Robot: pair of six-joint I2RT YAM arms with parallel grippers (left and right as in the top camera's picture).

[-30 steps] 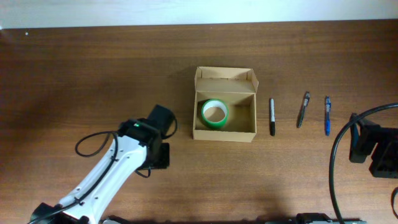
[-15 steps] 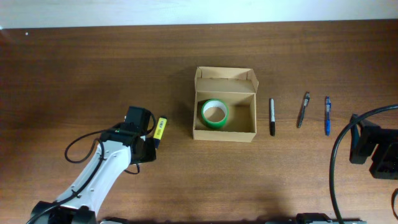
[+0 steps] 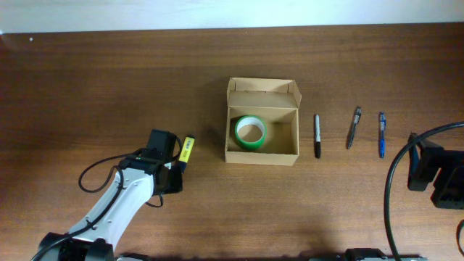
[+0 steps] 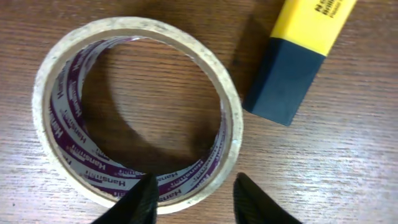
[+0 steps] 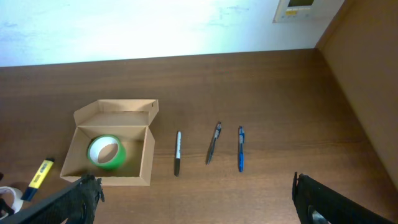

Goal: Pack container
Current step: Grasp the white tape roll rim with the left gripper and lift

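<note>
Treat box (image 3: 261, 159) as probably light, crushable cardboard, floppy lid; pinch a side wall gently. Note left tool (image 4: 193, 199) half-closed over tape roll (image 4: 62, 134) rim, grip unclear; right tool (image 5: 193, 202) wide open.

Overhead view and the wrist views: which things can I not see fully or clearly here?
Cream tape roll with purple print: overhead, hidden under the left arm.
Yellow highlighter with dark cap: left wrist, cut by the top edge, lettering incomplete.
Right fingers: overhead, cut off at the right edge.
Slim black marker: overhead, print too small.
</note>
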